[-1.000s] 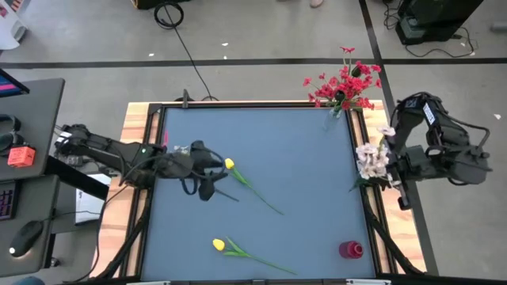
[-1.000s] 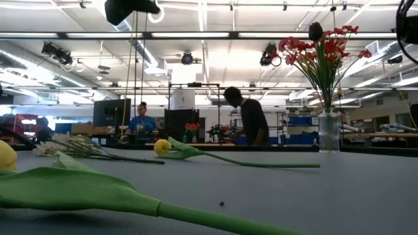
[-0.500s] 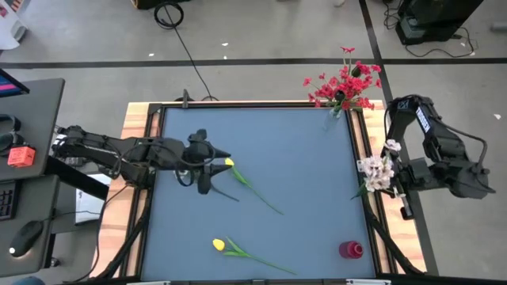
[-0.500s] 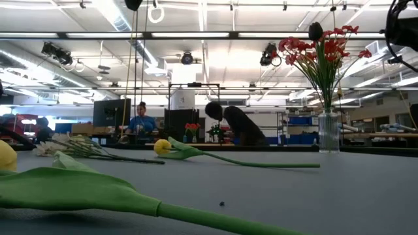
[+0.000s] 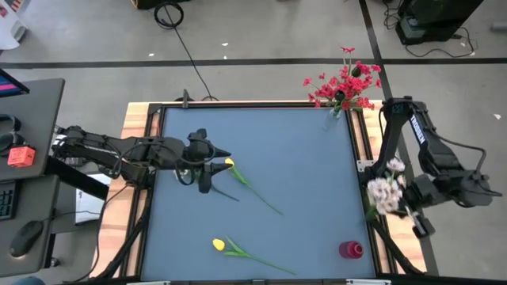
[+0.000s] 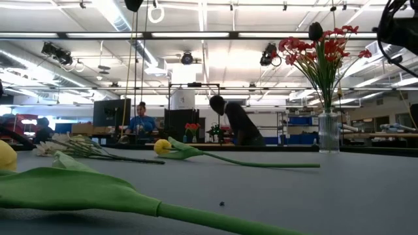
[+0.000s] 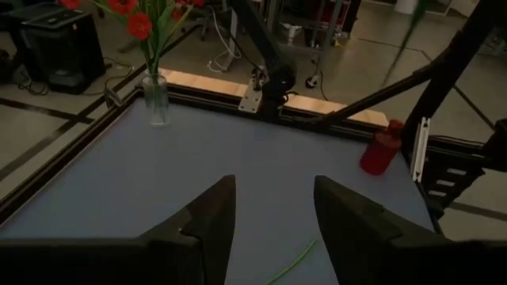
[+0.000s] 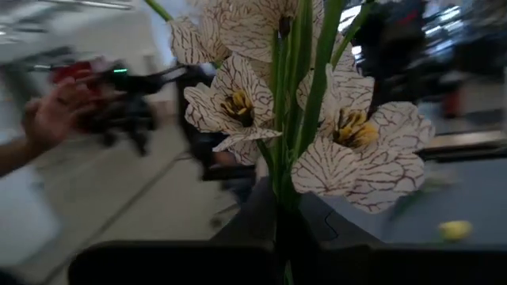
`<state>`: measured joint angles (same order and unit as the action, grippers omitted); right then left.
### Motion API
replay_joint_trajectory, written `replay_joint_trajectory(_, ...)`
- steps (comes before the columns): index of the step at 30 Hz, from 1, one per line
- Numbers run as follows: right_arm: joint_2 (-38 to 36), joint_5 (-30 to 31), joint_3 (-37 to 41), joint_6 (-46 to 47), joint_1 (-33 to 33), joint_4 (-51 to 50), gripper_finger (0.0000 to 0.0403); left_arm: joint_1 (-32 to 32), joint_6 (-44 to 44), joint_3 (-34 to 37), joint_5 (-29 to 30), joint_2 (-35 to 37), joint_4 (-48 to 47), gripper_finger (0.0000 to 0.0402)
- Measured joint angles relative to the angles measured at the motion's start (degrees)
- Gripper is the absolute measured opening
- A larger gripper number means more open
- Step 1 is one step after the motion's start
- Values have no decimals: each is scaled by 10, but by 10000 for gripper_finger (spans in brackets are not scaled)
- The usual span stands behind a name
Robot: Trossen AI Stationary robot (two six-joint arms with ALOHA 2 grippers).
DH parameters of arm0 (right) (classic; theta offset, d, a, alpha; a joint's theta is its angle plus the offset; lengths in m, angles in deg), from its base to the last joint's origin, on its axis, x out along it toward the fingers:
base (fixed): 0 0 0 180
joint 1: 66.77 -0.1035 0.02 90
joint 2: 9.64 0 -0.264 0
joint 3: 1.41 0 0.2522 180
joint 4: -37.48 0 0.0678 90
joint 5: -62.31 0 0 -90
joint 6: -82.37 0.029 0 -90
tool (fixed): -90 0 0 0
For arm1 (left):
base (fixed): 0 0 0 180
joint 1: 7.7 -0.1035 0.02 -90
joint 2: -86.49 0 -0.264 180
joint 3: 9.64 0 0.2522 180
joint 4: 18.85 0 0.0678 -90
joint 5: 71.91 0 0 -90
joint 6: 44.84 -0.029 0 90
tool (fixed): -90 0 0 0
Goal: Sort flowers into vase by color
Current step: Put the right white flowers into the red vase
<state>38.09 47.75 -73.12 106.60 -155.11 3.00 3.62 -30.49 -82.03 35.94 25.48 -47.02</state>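
Note:
My right gripper is shut on a spray of whitish-pink blossoms over the table's right rail, a little far of the red vase. My left gripper is open, its fingertips just left of a yellow tulip head. That tulip's stem lies flat, running toward the table's middle. A second yellow tulip lies near the near edge. Red flowers stand in a glass vase at the far right corner. In the low view, another whitish spray lies on the table. My right gripper pinches the spray's green stems between its two fingers, just below the blossoms. The veined whitish blossoms stand out beyond the fingertips. The spray is lifted clear of the table.
The wooden frame and black rails border the blue table, which holds the red vase between the tulips and the right rail. In the left wrist view the glass vase and red vase stand far ahead. A person's hand shows beyond the table.
My right gripper has carried the whitish-pink spray along the right rail toward the near edge, closer to the red vase. My left gripper rose a little and turned, then stayed still.

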Motion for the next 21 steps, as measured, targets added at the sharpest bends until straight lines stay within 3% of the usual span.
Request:
replay_joint_trajectory(8,19,-90,76,-72,-26,196,15,0,-1,0,0,0,0,176)
replay_joint_trajectory(21,25,-111,125,-62,-27,229,15,0,-1,0,0,0,0,176)
